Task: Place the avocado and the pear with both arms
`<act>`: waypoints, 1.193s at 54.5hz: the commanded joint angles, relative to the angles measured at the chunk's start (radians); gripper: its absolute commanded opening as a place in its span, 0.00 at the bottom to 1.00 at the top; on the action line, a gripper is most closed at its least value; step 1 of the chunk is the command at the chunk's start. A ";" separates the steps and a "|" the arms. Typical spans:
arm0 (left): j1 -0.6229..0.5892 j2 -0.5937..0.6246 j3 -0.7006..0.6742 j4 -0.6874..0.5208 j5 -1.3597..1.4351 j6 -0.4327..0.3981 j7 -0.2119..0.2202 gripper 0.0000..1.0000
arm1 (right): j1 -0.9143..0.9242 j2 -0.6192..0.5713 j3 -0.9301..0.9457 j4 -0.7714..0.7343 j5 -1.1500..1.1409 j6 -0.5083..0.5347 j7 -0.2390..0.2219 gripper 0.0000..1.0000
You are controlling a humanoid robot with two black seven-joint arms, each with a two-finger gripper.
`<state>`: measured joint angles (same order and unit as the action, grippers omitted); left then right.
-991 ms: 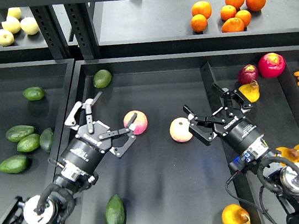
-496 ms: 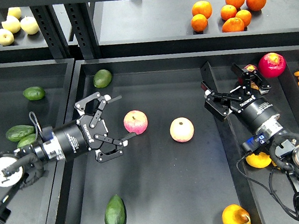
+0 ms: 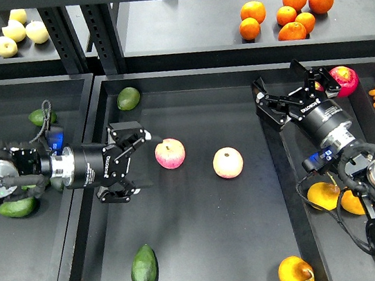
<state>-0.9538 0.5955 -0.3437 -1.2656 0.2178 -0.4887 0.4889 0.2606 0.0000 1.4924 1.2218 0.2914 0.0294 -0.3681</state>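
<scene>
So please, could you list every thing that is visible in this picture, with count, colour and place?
Large dark green avocado: one, middle tray, front.
Small olive-green avocado: one, middle tray, back left corner.
Pink-and-yellow round apples: two, middle tray, centre.
Orange-yellow pear: one, middle tray, front right.
Paler green avocados: several, left tray, partly hidden.
Round oranges: seven, back right shelf.
Pale yellow fruits: five, back left shelf.
Red apple: one, right tray, back.
Left claw: black, open, beside an apple.
Right claw: black, open, over right tray edge.
</scene>
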 commanded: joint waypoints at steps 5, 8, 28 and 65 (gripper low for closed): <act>-0.223 -0.013 0.233 0.006 0.075 0.000 0.000 1.00 | 0.011 0.000 -0.001 -0.002 0.002 0.000 0.000 1.00; -0.266 -0.022 0.287 0.011 0.104 0.000 0.000 1.00 | 0.011 0.000 -0.001 -0.001 0.002 0.001 0.000 1.00; -0.349 -0.131 0.479 0.028 0.281 0.000 0.000 1.00 | 0.009 0.000 -0.003 -0.002 0.003 0.003 -0.002 1.00; -0.338 -0.286 0.710 0.187 0.334 0.000 0.000 1.00 | 0.011 0.000 -0.009 -0.002 0.003 0.006 -0.002 1.00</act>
<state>-1.2918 0.3403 0.3373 -1.1252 0.5540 -0.4888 0.4889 0.2717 0.0000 1.4842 1.2213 0.2959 0.0344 -0.3696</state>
